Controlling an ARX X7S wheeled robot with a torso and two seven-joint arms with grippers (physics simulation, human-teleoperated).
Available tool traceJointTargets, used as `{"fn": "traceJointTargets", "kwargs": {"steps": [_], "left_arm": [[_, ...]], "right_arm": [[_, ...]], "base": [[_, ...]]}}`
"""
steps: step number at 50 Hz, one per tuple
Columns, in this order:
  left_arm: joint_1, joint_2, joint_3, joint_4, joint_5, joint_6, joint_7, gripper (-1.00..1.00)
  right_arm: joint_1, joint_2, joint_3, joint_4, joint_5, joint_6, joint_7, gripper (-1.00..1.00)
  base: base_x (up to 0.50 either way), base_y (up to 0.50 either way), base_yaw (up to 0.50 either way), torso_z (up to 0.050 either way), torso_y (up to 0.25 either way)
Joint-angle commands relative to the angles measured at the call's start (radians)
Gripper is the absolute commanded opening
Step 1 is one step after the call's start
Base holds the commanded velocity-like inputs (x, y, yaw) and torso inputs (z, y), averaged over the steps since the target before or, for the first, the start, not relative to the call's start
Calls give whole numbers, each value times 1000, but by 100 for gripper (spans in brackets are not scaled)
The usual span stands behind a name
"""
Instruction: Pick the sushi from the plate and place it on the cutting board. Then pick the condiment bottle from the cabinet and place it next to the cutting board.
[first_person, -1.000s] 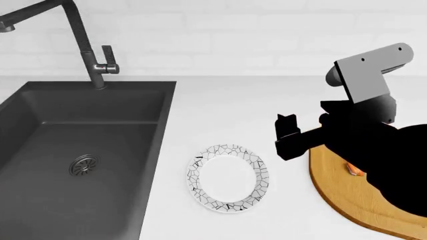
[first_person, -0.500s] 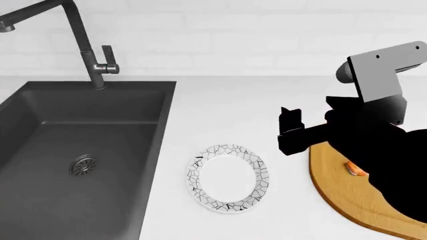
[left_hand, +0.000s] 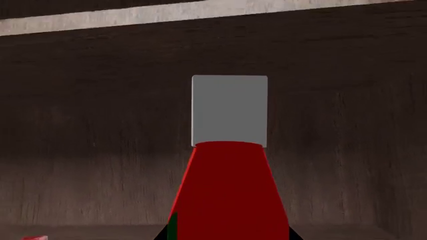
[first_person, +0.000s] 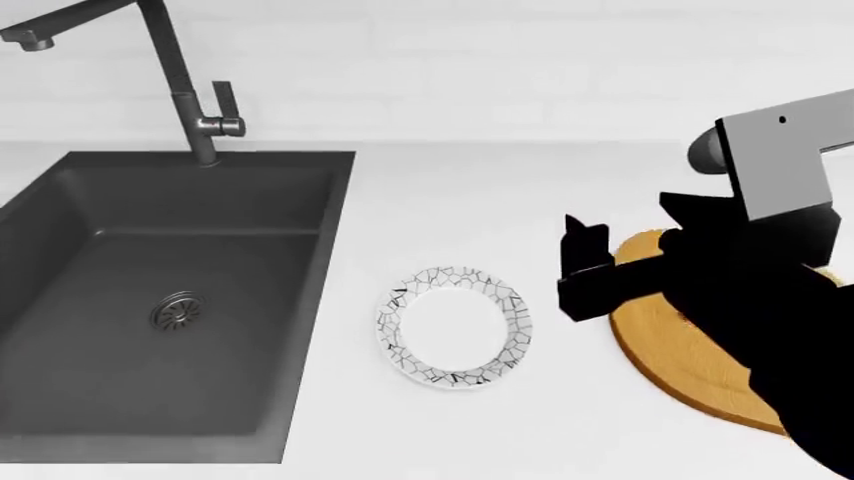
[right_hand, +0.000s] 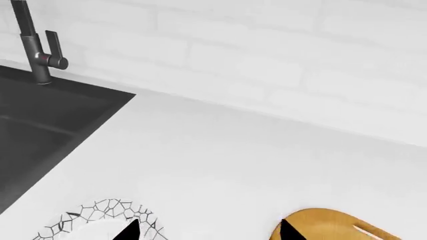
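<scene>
Sink (first_person: 147, 300): took up the left part of the counter in the head view, faucet (first_person: 180, 80) at its back edge.

Counter (first_person: 454, 200): white, carrying the plate and the board side by side.

Right arm (first_person: 747, 290): a black mass over the board, hiding most of it.

Cutting board (first_person: 654, 360): honey wood, right of the plate and apart from it; a curved edge also showed in the right wrist view.

Plate (first_person: 455, 326): crackle rim, bare white centre, nothing on it.

Condiment bottle (left_hand: 227, 195): red body narrowing up to a pale grey-white cap, standing upright in the dark wood cabinet (left_hand: 100, 125); a sliver of green label showed low on its side.

Right gripper (right_hand: 207, 231): 2 dark fingertips spread apart with nothing between them, above the gap between plate and board.

Left gripper: its dark fingertips showed at the bottom of the left wrist view, on either side of the bottle, but I cannot tell whether the jaws were spread or pressed.

Sushi: hidden in the head view (a pale sliver on the board in the right wrist view might have been it, too small to be sure).

Stage: judged from the bare plate, step 1 looked done and the bottle was next.

Key relation: the bottle stood dead ahead of the left wrist camera, long axis vertical, so the left arm was the nearer; a level approach closing on the red body below the cap looked right.
</scene>
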Motion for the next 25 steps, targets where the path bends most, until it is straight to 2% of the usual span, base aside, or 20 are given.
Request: {"fn": "traceJointTargets", "kwargs": {"steps": [1,15,25], "left_arm": [[-11,-3,-12,78,17,-53,12,-100],[-11,-7,-18,177,-21,-135,36,-100],[-11,-15,-25,388,-72,-348,144,-100]], "right_arm": [[6,5,-7,-21,27,-2,27,100],[-11,14,-4,-42,23,-14,25,100],[-39,6,-2,-66,-5,-31,24,100]], "base": [[-500,0,0,0,0],[-500,0,0,0,0],[-473,0,0,0,0]]}}
